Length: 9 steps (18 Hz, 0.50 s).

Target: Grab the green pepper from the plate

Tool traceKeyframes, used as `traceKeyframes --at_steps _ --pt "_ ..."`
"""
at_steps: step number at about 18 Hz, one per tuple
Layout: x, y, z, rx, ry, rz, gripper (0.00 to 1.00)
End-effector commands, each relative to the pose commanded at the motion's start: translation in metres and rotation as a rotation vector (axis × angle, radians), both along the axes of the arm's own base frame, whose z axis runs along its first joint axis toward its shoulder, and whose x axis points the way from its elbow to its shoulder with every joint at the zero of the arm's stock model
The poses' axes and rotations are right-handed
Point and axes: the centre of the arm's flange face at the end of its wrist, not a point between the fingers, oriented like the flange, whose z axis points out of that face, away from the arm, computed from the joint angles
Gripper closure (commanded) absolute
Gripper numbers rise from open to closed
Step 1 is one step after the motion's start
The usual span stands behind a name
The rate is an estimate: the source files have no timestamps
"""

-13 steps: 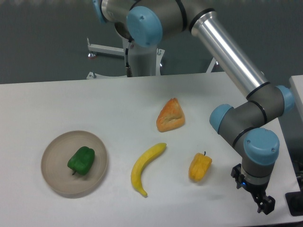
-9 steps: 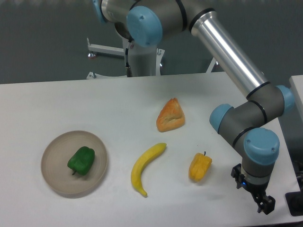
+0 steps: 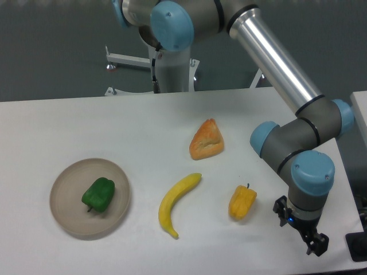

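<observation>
A green pepper (image 3: 98, 195) sits on a plate (image 3: 64, 215) near the table's (image 3: 69, 129) left edge; a banana (image 3: 175, 204), bread (image 3: 206, 140) and yellow pepper (image 3: 242, 202) lie between it and the gripper (image 3: 314, 244), its opening unclear, near the right edge.

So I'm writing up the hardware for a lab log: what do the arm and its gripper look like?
The arm is a shiny silver metal tube linked by matte grey joint housings, each closed with a round light-blue cap. The wrist ends in a small black gripper with two short black fingers; a tiny blue light glows just above it. No loose cables or readable markings show.
</observation>
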Motion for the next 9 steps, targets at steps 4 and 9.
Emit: traceKeyframes --at_steps 4,9 --pt "0.037 -0.001 0.019 0.041 -0.075 0.134 0.00" --pt "0.103 -0.002 0.049 -0.004 -0.151 0.228 0.00"
